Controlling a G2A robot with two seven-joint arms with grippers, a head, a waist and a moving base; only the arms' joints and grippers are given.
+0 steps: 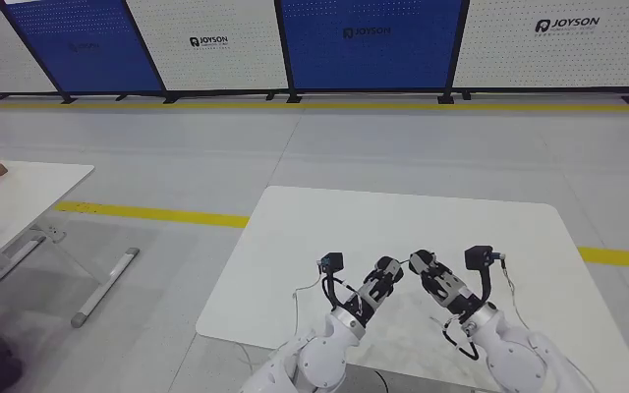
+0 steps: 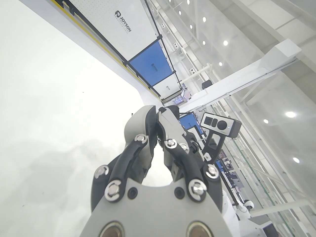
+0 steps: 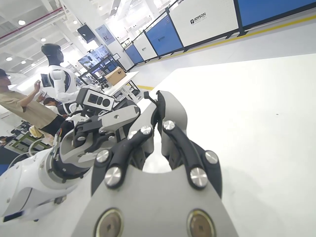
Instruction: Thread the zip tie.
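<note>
1. Zip tie (image 3: 149,98), black and thin, is pinched between the two fingers of the right tool (image 3: 158,94). A short end with a small square head sticks out just beyond the fingertips, on the side toward the other arm.
2. Right tool is closed on the zip tie, and its two dark pads meet only near the tips.
3. Left tool (image 2: 158,111) also has its fingers shut together. I cannot tell whether any part of the zip tie sits between its pads.
4. From the top view, the left tool (image 1: 390,266) and the right tool (image 1: 424,261) point toward each other, tip near tip, over the near part of the white worktop (image 1: 413,211).
5. Between the two tips, in the top view, a very thin dark line is visible; it is too fine to say surely that it is the tie.
</note>
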